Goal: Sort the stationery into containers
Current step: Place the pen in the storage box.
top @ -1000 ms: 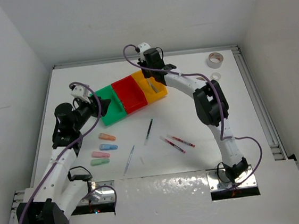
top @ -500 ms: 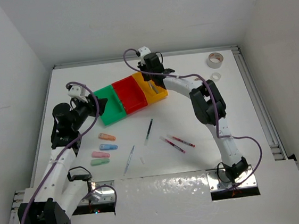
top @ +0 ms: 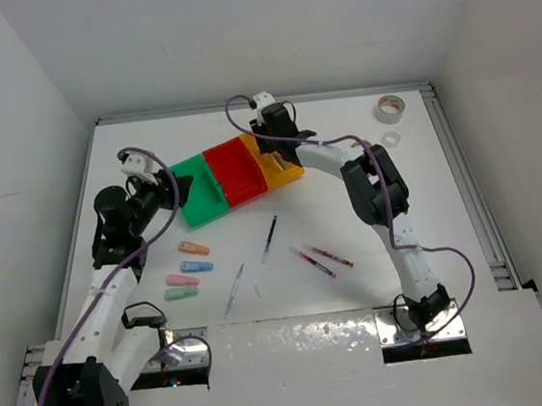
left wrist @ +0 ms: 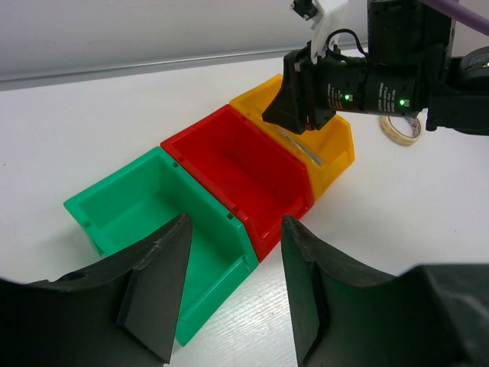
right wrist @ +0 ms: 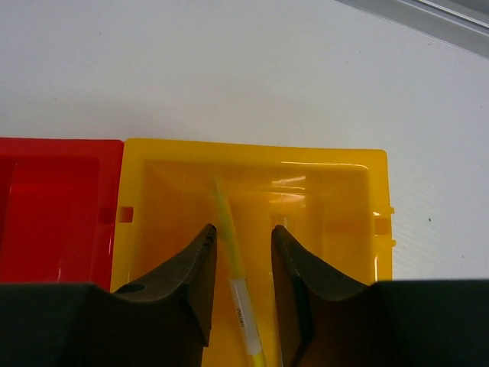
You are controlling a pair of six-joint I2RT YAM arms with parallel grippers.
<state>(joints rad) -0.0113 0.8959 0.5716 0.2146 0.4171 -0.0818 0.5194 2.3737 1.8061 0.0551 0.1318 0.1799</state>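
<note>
1. Above the yellow bin (right wrist: 336,229) hangs the right claw (right wrist: 243,229), fingers spread.
2. The yellow pen (right wrist: 229,245) is inside that bin, running lengthwise through the gap between the two fingers. Bin plastic shows on either side of it, so neither finger pinches it.
3. The red bin (right wrist: 53,206) is joined to the yellow bin's left wall, and the green bin (left wrist: 130,206) is joined beyond the red.
4. The left claw (left wrist: 234,222) is spread too, gripping no item, and is held just short of the green bin's near corner.
5. On the table (top: 469,240), nearer the arm bases than the bins: black pen (top: 270,234), blue pen (top: 235,290), two red pens (top: 313,262) and four pastel pieces (top: 197,266). All are well apart from both claws.
6. Two tape rolls (top: 390,108) sit by the far right edge.
</note>
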